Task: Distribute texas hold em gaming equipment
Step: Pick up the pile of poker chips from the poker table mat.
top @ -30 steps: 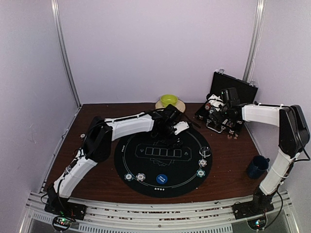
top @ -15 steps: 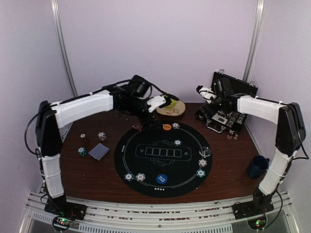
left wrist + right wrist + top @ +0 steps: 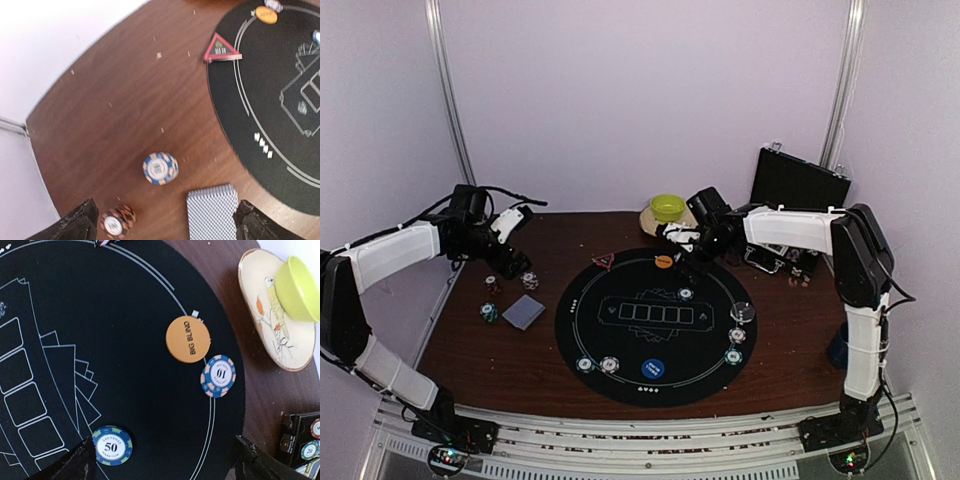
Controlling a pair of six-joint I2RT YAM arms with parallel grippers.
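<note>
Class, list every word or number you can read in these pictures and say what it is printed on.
"BIG BLIND": on the orange disc.
"10": on the blue-and-orange chip beside it.
"50": on the blue-and-green chip.
Too blurred or small to read: the red triangle marker and the blue disc.

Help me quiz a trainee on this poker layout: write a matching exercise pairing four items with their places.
Things:
1 Big Blind disc
2 red triangle marker
3 card deck
4 green bowl

Places:
A on the plate
B on bare table, off the mat
C beside the 10 chip
D alone at the mat's rim

Pairs: 1-C, 2-D, 3-B, 4-A
</note>
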